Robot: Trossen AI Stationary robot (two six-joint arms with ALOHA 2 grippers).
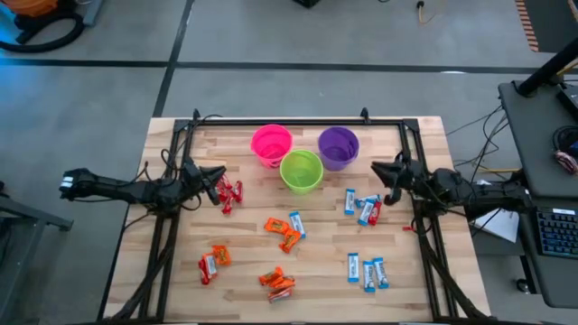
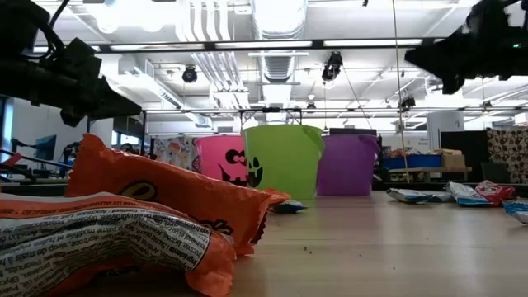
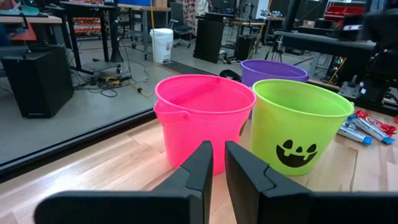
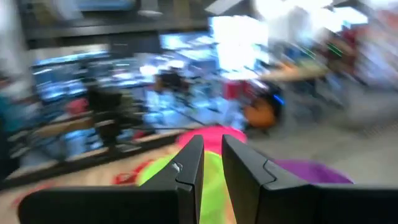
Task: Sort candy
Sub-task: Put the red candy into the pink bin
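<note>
Candies (image 1: 287,233): all lying loose on the table (image 1: 316,298); none visibly sitting in the cups (image 1: 302,170).
Left gripper (image 1: 217,186), right gripper (image 1: 384,175): both hovering nearly closed, gripping nothing.

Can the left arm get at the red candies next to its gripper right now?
Probably yes: the left gripper hangs beside the red candies, empty, jaws nearly shut, with nothing between them.

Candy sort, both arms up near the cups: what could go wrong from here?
1. The pink cup, green cup and purple cup stand tightly bunched; a drop aimed at one may land in its neighbour, or a gripper may knock one over.
2. Candies lie in small piles, like the red ones by the left gripper and the blue-and-white ones near the right gripper. A pinch could take two or scatter them.
3. Orange candy sits against a blue-and-white one, risking a mixed pick.
</note>
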